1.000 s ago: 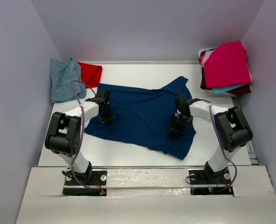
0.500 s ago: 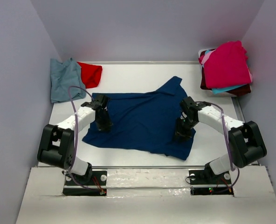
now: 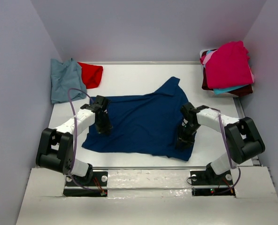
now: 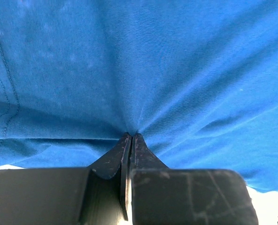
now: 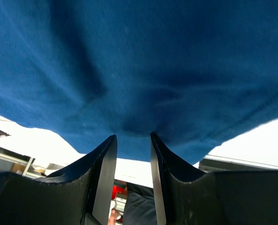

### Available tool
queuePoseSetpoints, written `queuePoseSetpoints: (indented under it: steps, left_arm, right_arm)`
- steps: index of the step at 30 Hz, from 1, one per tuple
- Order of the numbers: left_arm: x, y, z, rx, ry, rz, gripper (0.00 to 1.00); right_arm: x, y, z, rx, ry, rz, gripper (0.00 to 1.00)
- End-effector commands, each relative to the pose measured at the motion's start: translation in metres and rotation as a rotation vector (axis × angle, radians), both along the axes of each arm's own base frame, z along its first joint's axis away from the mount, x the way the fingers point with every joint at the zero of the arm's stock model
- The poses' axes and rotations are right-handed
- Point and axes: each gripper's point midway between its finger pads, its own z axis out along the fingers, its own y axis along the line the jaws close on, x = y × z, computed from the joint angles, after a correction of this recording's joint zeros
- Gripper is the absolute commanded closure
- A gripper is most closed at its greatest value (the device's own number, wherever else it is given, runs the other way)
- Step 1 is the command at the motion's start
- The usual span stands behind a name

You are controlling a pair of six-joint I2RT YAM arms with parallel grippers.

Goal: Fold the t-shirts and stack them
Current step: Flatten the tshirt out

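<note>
A navy t-shirt (image 3: pixel 143 122) lies spread on the white table (image 3: pixel 129 75), print hidden, one sleeve pointing to the back right. My left gripper (image 3: pixel 103 126) is on its left part and is shut, pinching a fold of the cloth; in the left wrist view the shirt (image 4: pixel 143 61) puckers at the closed gripper tips (image 4: pixel 131 136). My right gripper (image 3: pixel 184 139) is over the shirt's near right corner. In the right wrist view its jaws stand apart (image 5: pixel 133 137), tips against the cloth (image 5: pixel 143 56), with nothing between them.
A dusty blue-grey tee (image 3: pixel 64 80) and a red tee (image 3: pixel 91 74) lie at the back left. At the back right is a pile with a magenta tee (image 3: pixel 228 63) on top, and turquoise (image 3: pixel 226 89) and maroon (image 3: pixel 244 91) below. The table's near edge (image 3: pixel 143 166) is close to the shirt's hem.
Both grippers have moved toward the near edge and the navy shirt has slid with them. Its hem now lies flatter and closer to the front.
</note>
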Motion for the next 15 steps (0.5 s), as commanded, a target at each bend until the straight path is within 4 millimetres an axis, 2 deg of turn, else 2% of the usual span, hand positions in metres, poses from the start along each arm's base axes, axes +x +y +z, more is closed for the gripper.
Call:
queuePoseSetpoints:
  steps: [1, 7, 9, 11, 15]
  left_arm:
    - [0.006, 0.000, 0.012, 0.011, -0.016, -0.026, 0.93]
    - [0.001, 0.000, 0.008, 0.011, -0.002, -0.035, 0.93]
    - [0.000, 0.000, 0.008, 0.005, -0.001, -0.037, 0.93]
    - [0.000, -0.001, 0.008, 0.001, 0.001, -0.039, 0.93]
    - [0.002, -0.002, 0.011, -0.001, -0.010, -0.044, 0.93]
  right_arm:
    - [0.010, 0.015, -0.001, 0.071, -0.026, 0.019, 0.60]
    - [-0.015, 0.007, -0.027, 0.047, 0.058, 0.008, 0.61]
    - [-0.026, 0.002, -0.035, 0.027, 0.104, -0.001, 0.65]
    - [-0.035, -0.002, -0.038, 0.008, 0.136, -0.006, 0.68]
    - [-0.051, -0.013, -0.039, -0.031, 0.143, -0.029, 0.69]
